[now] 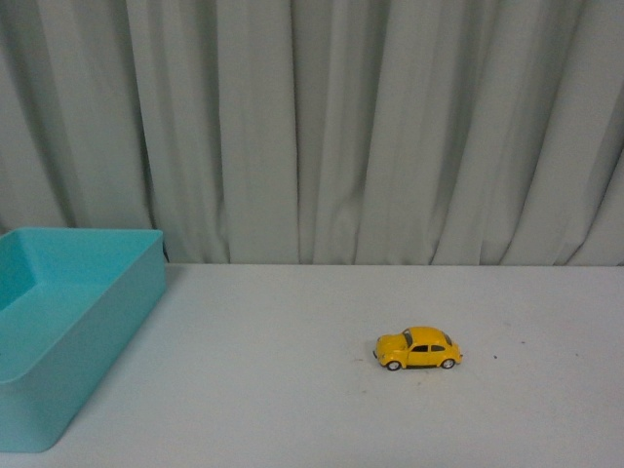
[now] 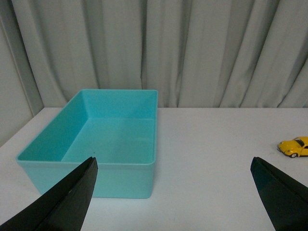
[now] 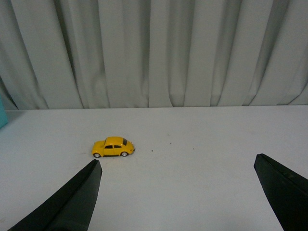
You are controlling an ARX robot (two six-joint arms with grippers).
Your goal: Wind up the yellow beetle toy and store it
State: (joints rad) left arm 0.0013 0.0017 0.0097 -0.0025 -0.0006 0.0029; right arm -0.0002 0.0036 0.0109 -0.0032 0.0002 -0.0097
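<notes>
The yellow beetle toy (image 1: pixel 418 348) stands on its wheels on the white table, right of centre in the front view, nose pointing left. It also shows in the right wrist view (image 3: pixel 113 147) and at the edge of the left wrist view (image 2: pixel 294 147). My right gripper (image 3: pixel 177 166) is open, with the toy beyond its fingertips and off to one side. My left gripper (image 2: pixel 173 163) is open with nothing between its fingers, facing the teal bin. Neither arm shows in the front view.
A teal open bin (image 1: pixel 93 322) sits at the table's left, its inside bare (image 2: pixel 103 159). A grey pleated curtain (image 1: pixel 370 127) hangs behind the table's far edge. The white tabletop (image 1: pixel 292 390) stretches between bin and toy.
</notes>
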